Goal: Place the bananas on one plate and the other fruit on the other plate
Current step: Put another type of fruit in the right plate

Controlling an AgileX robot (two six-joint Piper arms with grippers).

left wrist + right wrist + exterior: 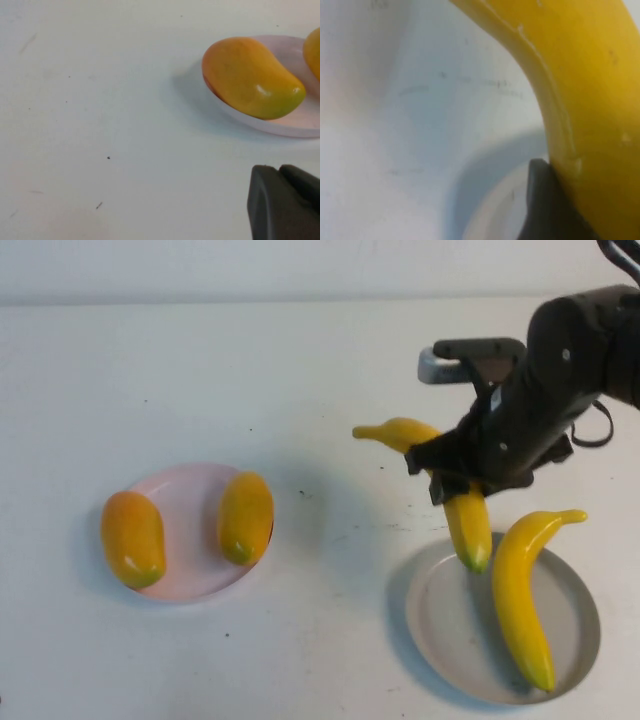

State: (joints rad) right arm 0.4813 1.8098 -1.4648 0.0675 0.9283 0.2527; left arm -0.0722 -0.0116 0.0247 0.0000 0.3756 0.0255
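Near right: grey-blue plate (575, 645) with one banana (522, 595) lying in it. Right gripper (452, 473) just beyond, jaws clamped on second banana (468, 525), tip over the rim. Left: pink plate (190, 575) with both mangoes (133, 537). Left gripper (282, 205) near it, jaws together.

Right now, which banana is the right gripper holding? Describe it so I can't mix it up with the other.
Start at the grey-blue plate on the robot's right. The right gripper is shut on the banana above the plate's far-left rim, green tip pointing down. The other banana lies flat in the plate; the left gripper is parked, shut, beside the pink plate.
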